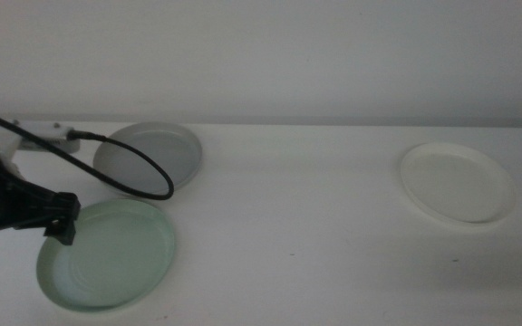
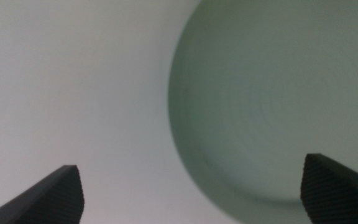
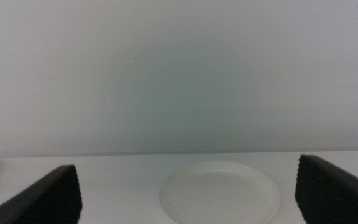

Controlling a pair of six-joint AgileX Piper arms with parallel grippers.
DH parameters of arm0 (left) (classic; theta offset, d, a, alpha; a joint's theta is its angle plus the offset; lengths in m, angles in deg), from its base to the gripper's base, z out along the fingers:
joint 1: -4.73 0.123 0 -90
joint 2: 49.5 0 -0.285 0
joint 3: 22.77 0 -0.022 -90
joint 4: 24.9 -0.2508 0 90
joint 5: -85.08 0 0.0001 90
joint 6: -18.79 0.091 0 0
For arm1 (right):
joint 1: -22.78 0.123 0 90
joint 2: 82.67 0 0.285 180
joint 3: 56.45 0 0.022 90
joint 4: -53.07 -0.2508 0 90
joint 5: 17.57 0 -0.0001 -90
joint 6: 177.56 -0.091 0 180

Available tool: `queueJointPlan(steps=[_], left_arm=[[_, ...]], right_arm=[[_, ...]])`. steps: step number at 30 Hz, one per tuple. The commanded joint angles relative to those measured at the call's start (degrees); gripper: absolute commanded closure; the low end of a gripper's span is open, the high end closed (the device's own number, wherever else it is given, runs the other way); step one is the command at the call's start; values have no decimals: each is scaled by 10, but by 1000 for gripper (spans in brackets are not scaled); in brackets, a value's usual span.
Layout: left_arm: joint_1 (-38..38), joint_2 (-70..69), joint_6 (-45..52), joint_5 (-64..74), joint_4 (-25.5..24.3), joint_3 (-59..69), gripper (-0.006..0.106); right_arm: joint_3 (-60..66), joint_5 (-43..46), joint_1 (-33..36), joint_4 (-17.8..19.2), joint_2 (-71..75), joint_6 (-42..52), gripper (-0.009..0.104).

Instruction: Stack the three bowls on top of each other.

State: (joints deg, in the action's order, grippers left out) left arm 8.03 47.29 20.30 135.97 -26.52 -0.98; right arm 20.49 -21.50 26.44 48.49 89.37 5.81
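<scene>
While the left hand [image 1: 62, 222] hovers spread over the mint bowl [image 1: 107, 255], three bowls lie unstacked.

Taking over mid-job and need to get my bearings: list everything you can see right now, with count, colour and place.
grey bowl: one, grey, far left of the table, on its own.
mint green bowl: one, pale mint green, near left of the table, in front of the grey bowl, not stacked.
white bowl: one, white, right side of the table, well apart from the other two.
table: one, white, bears all three bowls.
cable: one, black, loops from the left arm over the grey bowl's rim area.
left gripper: one, dark, above the mint green bowl's left rim, jaws open.
right gripper: one, dark, jaws open, facing the white bowl from a distance; outside the middle view.
</scene>
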Motion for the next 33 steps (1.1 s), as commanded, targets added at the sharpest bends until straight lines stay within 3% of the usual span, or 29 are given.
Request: queueJointPlan(steps=[1, 13, 19, 22, 25, 31, 33], left_arm=[[-5, 25, 2, -32, 3, -5, 7], [-5, 107, 0, -63, -5, -4, 7], [-5, 145, 10, -73, -5, -4, 17], [-5, 163, 18, -74, 0, -4, 28], [-5, 171, 35, -71, 8, -4, 48], [-5, 169, 47, -47, 1, -4, 102], [-5, 158, 49, -20, -5, -4, 102]], right_arm=[[24, 2, -3, 6, 22, 1, 3], [24, 2, -3, 6, 22, 1, 3], [24, 2, -3, 6, 22, 1, 3], [24, 2, -3, 6, 22, 1, 3], [24, 2, -3, 6, 22, 1, 3], [24, 2, -3, 6, 22, 1, 3], [24, 2, -3, 6, 22, 1, 3]])
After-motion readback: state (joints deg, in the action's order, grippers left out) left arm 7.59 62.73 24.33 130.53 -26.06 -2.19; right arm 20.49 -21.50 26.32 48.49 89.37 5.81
